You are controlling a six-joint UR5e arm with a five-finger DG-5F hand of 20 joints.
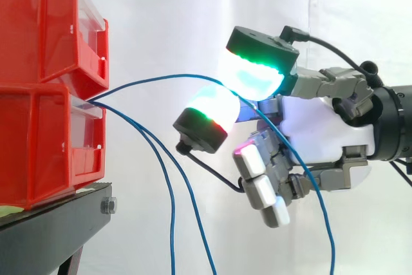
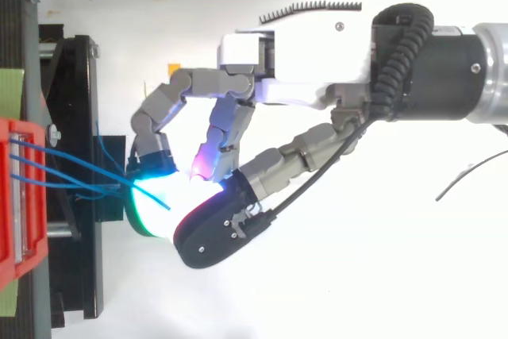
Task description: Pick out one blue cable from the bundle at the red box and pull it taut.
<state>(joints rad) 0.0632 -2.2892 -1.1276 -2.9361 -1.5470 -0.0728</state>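
Grasp step: hand (image 1: pixel 322 133) pinches one blue cable (image 1: pixel 154 79) between curled pads (image 1: pixel 251 72); cable arcs slack from red box (image 1: pixel 38 146); next, draw away from the box until it runs straight

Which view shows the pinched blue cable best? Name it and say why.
Side view. There the cable arcs from the lower red bin to the pinch between the hand's glowing pads, then drops past the palm. The top view shows several blue strands crowded between bin and pads; which one is pinched cannot be told there.
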